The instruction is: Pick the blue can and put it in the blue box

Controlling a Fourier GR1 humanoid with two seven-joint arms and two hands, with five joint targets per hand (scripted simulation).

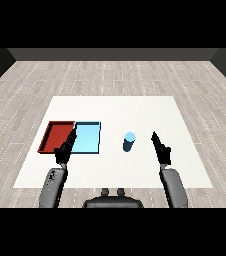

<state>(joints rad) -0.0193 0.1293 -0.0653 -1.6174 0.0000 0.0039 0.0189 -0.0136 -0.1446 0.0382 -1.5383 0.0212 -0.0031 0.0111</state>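
The blue can stands upright on the white table, right of the light blue tray. My right hand hovers to the right of the can with a gap between them, fingers straight and open. On the other side, my left hand is raised over the near edge where the two trays meet, fingers straight, holding nothing.
The red tray lies directly left of the light blue tray, touching it. Both trays hold nothing. Grey wooden floor surrounds the table.
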